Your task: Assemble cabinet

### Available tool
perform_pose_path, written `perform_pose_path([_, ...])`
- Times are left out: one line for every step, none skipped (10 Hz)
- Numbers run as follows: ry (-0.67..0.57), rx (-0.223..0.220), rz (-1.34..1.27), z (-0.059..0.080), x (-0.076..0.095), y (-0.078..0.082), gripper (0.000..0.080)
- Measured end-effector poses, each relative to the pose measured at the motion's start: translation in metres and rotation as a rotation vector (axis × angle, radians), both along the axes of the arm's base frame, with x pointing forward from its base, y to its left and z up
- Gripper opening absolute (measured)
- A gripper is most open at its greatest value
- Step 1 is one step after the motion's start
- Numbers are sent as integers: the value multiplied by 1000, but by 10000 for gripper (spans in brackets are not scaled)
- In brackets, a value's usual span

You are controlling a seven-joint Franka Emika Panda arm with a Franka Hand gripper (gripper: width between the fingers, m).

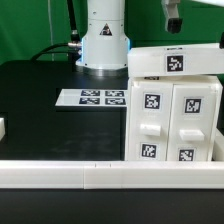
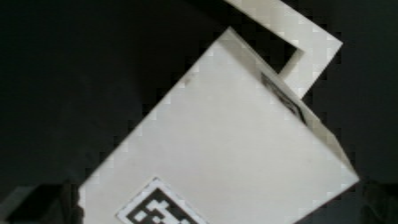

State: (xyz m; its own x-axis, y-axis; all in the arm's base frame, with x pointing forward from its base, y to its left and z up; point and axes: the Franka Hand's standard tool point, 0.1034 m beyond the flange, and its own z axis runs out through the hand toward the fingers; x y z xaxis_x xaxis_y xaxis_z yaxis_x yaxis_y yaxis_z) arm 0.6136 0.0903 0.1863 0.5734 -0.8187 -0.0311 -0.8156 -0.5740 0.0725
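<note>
The arm's white base [image 1: 103,40] stands at the far side of the bench [image 1: 40,90], a broad rounded column. The links above it pass out of the exterior view at its upper edge. The end effector [image 1: 172,16] comes back into sight toward the exterior view's right, high up. It is dark and points straight down, and only its lower part shows. It hangs free in the air. In the wrist view its two dark fingertips [image 2: 43,204] sit blurred at opposite corners, spread wide with the jaws parted.
</note>
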Motion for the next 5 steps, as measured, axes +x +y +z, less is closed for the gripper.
perform_pose_path([1, 9, 137, 0, 0, 0, 797])
perform_pose_path([3, 16, 222, 0, 0, 0, 797])
perform_pose_path([4, 23, 365, 0, 1, 0, 797])
perform_pose_path([-5, 31, 556, 1, 3, 2, 797])
perform_pose_path([-15, 39, 699, 3, 5, 3, 797])
